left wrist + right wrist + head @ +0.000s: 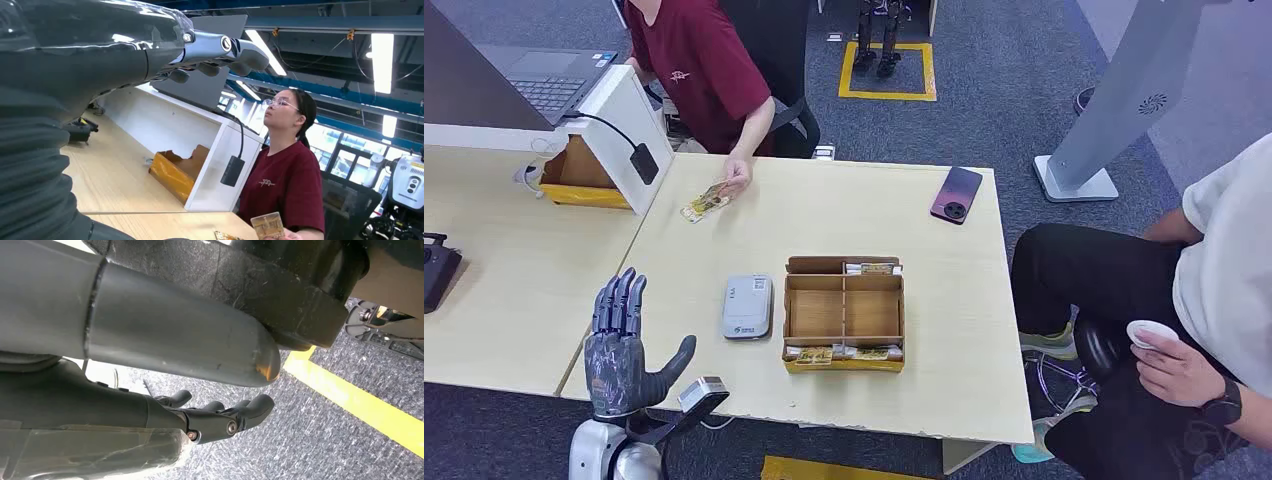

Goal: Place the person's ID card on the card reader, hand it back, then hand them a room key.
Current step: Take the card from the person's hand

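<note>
On the tabletop (924,400) the card reader (747,306) lies just left of the compartmented box (844,313). Behind them, at the far edge, the person's hand (736,176) holds up the ID card (705,205). A phone (956,194) lies far right. The left hand (619,350) hovers before the near-left corner.

ID card (705,205) held up in person's fingers (737,178), far table edge

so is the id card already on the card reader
No, the ID card is held up in the person's fingers at the table's far edge, apart from the card reader.
</note>
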Tool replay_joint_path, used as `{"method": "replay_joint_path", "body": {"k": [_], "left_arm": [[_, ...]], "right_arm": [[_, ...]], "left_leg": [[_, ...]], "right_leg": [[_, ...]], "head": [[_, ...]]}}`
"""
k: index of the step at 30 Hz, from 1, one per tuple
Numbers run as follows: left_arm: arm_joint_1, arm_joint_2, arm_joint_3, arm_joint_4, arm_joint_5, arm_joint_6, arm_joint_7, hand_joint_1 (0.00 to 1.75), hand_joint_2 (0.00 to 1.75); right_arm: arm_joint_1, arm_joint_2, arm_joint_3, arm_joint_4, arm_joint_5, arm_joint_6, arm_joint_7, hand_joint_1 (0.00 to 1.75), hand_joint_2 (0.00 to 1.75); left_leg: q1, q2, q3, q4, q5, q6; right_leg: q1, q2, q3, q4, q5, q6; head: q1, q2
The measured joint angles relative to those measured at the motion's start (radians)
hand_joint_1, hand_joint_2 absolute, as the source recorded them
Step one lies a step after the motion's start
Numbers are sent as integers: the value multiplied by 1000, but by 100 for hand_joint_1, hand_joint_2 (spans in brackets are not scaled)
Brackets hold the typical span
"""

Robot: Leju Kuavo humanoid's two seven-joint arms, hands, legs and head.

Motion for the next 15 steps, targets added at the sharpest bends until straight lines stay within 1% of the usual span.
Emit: {"method": "replay_joint_path", "body": {"k": [15], "left_arm": [[-1, 0, -16, -2, -1, 0, 0, 0, 175]], "right_arm": [[-1, -2, 3, -1, 14, 2, 2, 0, 0]], "left_leg": [[0, 0, 0, 0, 0, 0]], "right_leg": [[0, 0, 0, 0, 0, 0]], "head": [[0, 0]]}}
